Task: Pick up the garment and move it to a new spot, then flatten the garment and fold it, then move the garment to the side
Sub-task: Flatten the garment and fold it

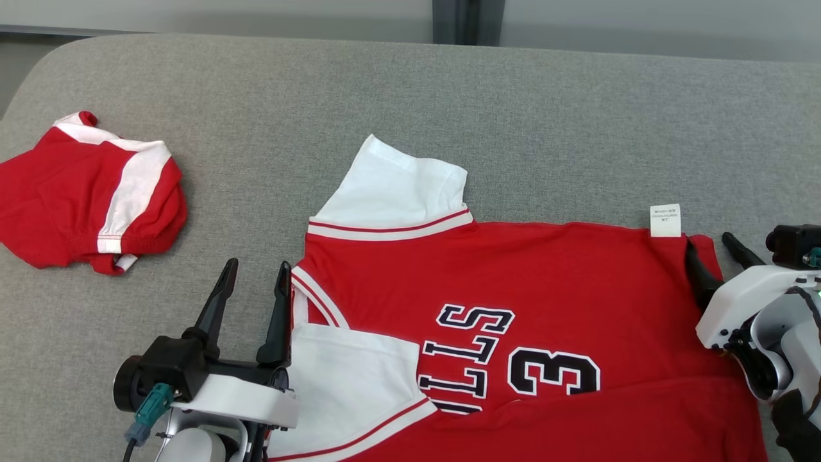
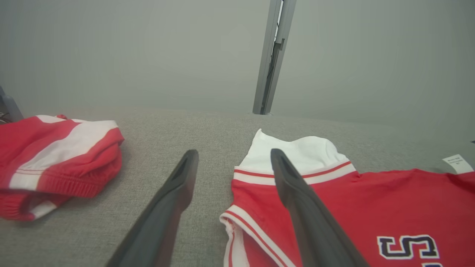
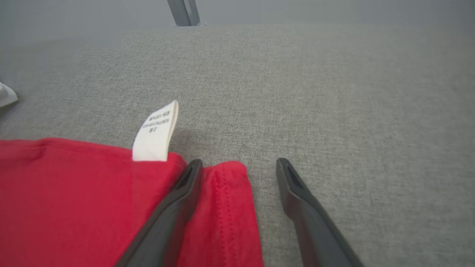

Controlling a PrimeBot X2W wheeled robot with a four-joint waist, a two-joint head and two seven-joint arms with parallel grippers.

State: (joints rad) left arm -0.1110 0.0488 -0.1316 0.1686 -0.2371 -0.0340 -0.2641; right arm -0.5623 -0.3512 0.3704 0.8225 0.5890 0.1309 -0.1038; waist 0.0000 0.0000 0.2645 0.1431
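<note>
**A:** Where's the garment, and what are your grippers holding?

**B:** The red fabric jersey with white sleeves and dark lettering (image 1: 513,276) lies spread flat on the grey fabric-covered surface (image 1: 449,96). Its neck end is to the left and its hem to the right, and its near edge runs out of the head view. Your left gripper (image 1: 256,264) is spread wide and empty, one finger over the jersey's left end, the other over bare grey cloth. Your right gripper (image 1: 709,240) is just as wide and empty, astride the far right hem corner (image 3: 226,193), beside the small white care label (image 1: 665,220).

**A:** How will it handle?

**B:** I'd judge it light, limp and slightly slick, so it'll sag and drag rather than keep its shape. Pinch both layers at the striped neckline trim (image 1: 317,298) on the left and at the stitched hem corner on the right, where the cloth looks thicker. Don't grab the label alone.

**A:** Anything close by?

**B:** Only a crumpled red-and-white garment (image 1: 83,199) at far left, well apart.
</note>
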